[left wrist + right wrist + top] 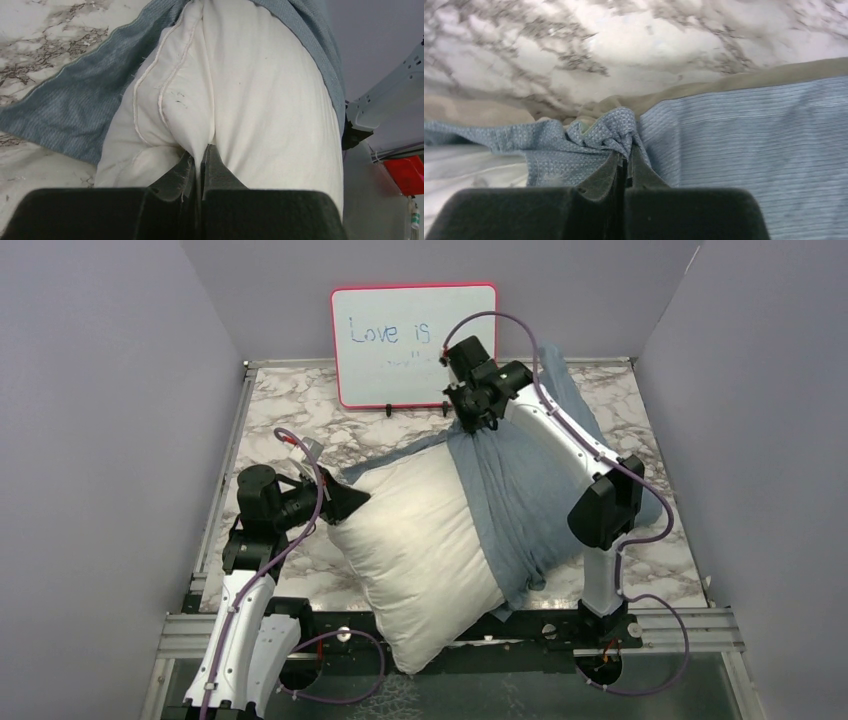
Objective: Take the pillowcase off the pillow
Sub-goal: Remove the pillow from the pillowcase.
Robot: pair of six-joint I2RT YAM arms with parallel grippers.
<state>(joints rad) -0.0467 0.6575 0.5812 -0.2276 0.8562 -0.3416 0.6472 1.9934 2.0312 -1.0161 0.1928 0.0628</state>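
Two grips matter here: the left gripper [202, 152] clamps a corner of the plump white pillow [420, 540], the right gripper [624, 156] pinches a bunched fold of the dusty blue-grey cloth pillowcase [520, 495] sheathing the pillow's far half. Best draw the cloth away steadily while the left anchors.

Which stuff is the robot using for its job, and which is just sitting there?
For the job: pillowcase, pillow, left fingers pinching the pillow, right fingers pinching the pillowcase.
Just there: whiteboard, marble table.
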